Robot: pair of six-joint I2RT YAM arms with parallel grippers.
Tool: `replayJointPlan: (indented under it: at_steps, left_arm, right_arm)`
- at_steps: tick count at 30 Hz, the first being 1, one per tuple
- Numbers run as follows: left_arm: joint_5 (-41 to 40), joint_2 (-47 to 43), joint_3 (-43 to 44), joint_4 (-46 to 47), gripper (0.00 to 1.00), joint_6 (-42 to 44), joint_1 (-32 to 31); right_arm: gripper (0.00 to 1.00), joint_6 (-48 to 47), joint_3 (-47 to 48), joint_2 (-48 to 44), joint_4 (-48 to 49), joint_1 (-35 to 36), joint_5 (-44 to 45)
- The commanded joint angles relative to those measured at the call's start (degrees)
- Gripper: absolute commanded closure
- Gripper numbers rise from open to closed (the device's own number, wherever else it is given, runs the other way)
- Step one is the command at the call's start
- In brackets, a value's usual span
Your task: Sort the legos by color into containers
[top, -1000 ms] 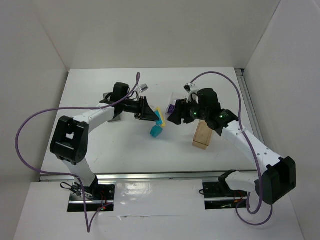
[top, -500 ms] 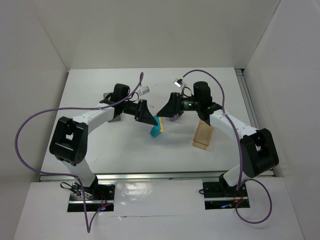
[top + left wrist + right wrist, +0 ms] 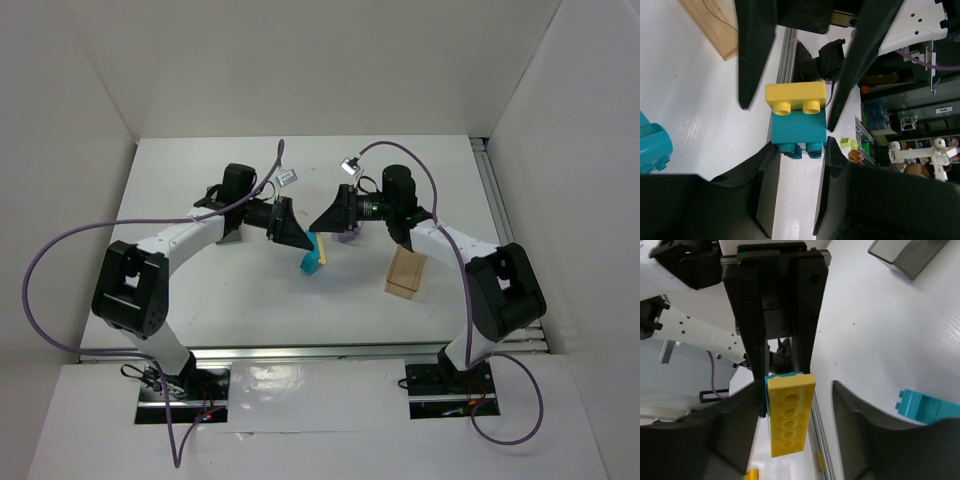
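My left gripper [image 3: 300, 240] is shut on a teal lego [image 3: 799, 131] with a yellow lego [image 3: 796, 97] stacked on it, held above the table. My right gripper [image 3: 322, 222] faces it, open, its fingers [image 3: 757, 50] on either side of the yellow lego [image 3: 788, 415] and close to one side of it. A loose teal lego [image 3: 310, 264] lies on the table below and also shows in the right wrist view [image 3: 925, 407]. Purple legos [image 3: 348, 236] lie behind the right gripper, partly hidden. The amber-tan bin [image 3: 405, 272] stands to the right. The dark grey bin [image 3: 907, 255] sits by the left arm.
The left arm covers most of the dark grey bin [image 3: 230, 237]. The clear bin is mostly hidden by the right arm. Purple cables arc over both arms. White walls close the table at the back and sides.
My right arm has swung left and turned its wrist toward the left gripper, bringing its open fingers around the yellow lego. The left gripper still holds the stack in nearly the same place.
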Motion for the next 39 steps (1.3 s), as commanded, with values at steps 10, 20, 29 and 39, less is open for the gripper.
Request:
replayJointPlan:
  at_steps: [10,20,29,39]
  left_arm:
    - [2.09,-2.14,0.51,0.03,1.00,4.04,-0.18]
    - [-0.20,-2.14,-0.54,2.65,1.00,0.27,3.87]
    - [-8.35,-1.53,0.50,-2.42,1.00,-2.98,7.90]
    - [-27.36,5.50,13.16,-17.82,1.00,-3.85,-1.83]
  right_arm:
    - [0.67,13.05,-5.29,-0.05,22.11,-0.30,-2.75]
    - [0.70,3.12,-5.82,-6.21,-0.22,-5.23,11.93]
    - [0.70,-0.13,-3.63,-7.43,-9.61,-5.23,21.49]
    - [0.71,-7.26,2.43,-17.79,-37.20,-5.84,57.30]
